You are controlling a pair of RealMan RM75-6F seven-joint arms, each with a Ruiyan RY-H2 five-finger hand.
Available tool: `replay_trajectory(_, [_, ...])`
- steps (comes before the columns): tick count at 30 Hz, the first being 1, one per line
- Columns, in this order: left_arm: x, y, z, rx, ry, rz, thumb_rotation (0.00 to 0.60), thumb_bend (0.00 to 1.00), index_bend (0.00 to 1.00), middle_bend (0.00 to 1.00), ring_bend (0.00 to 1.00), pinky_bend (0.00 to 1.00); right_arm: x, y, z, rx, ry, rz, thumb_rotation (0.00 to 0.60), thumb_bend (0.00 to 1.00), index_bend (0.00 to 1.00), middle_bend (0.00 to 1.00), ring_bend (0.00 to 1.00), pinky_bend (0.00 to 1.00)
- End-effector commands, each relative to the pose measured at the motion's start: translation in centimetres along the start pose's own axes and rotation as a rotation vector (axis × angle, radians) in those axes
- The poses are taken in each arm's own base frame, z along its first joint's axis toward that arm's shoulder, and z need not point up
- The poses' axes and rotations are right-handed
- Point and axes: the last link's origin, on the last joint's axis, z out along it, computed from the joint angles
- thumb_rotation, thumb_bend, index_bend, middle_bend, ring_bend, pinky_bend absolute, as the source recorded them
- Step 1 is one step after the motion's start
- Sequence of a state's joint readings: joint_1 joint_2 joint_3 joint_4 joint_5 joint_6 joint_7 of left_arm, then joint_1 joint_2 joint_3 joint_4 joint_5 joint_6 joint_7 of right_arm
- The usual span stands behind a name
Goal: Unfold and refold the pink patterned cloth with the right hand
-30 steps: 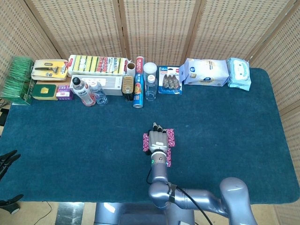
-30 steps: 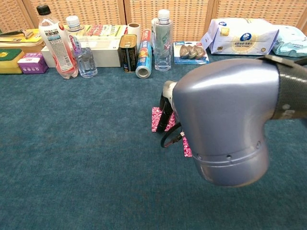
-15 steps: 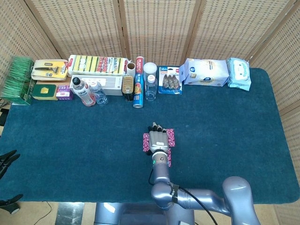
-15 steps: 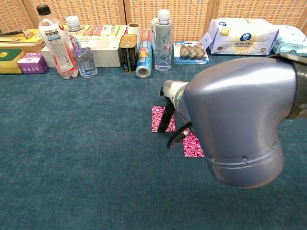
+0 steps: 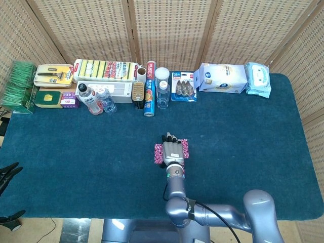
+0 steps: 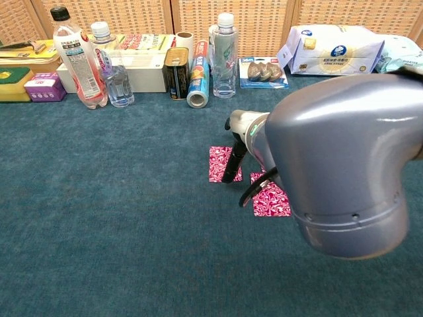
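The pink patterned cloth (image 5: 157,153) lies flat in separate pieces on the blue table mat, a little in front of the table's middle. My right hand (image 5: 171,151) lies on top of it, palm down, fingers stretched toward the far side and close together; it grips nothing. In the chest view its dark fingers (image 6: 232,162) come down onto the cloth (image 6: 271,199), with pink showing on both sides of them. The large grey joint of my right arm (image 6: 344,165) hides the cloth's right part. My left hand (image 5: 7,172) shows only as dark spread fingers at the lower left edge, off the table.
Along the far edge stand bottles (image 5: 92,99), a foil roll (image 5: 149,96), sponge packs (image 5: 106,68), wipe packs (image 5: 223,78) and boxes (image 5: 48,98). Woven screens close off the back and the sides. The blue mat (image 5: 243,142) stretches wide around the cloth.
My right arm has shifted to the right in the chest view, uncovering more of the cloth's near right part. The hand has stayed on the cloth.
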State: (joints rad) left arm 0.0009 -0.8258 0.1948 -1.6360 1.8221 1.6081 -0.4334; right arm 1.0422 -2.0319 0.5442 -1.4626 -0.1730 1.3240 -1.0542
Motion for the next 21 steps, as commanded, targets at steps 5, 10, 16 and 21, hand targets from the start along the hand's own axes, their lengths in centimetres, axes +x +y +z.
replay_trajectory(5, [0.02, -0.02, 0.05, 0.001, -0.001, -0.001, 0.6, 0.07, 0.0, 0.0, 0.0, 0.05, -0.39, -0.12, 0.03, 0.002, -0.01, -0.011, 0.6, 0.26, 0.03, 0.0, 0.0, 0.09])
replay_trajectory(10, [0.07, -0.09, 0.07, 0.002, -0.002, -0.003, 0.6, 0.07, 0.0, 0.0, 0.0, 0.05, -0.62, -0.06, 0.35, -0.005, -0.007, -0.017, 0.6, 0.26, 0.06, 0.0, 0.0, 0.09])
replay_trajectory(16, [0.11, -0.13, 0.06, 0.002, -0.002, -0.005, 0.6, 0.07, 0.0, 0.0, 0.0, 0.05, -0.88, 0.08, 0.62, -0.01, -0.006, -0.004, 0.6, 0.26, 0.13, 0.0, 0.0, 0.09])
replay_trajectory(21, [0.04, -0.11, 0.07, 0.001, -0.007, -0.005, 0.6, 0.07, 0.0, 0.0, 0.0, 0.05, -1.01, -0.09, 0.73, -0.002, 0.009, -0.002, 0.6, 0.26, 0.16, 0.0, 0.0, 0.09])
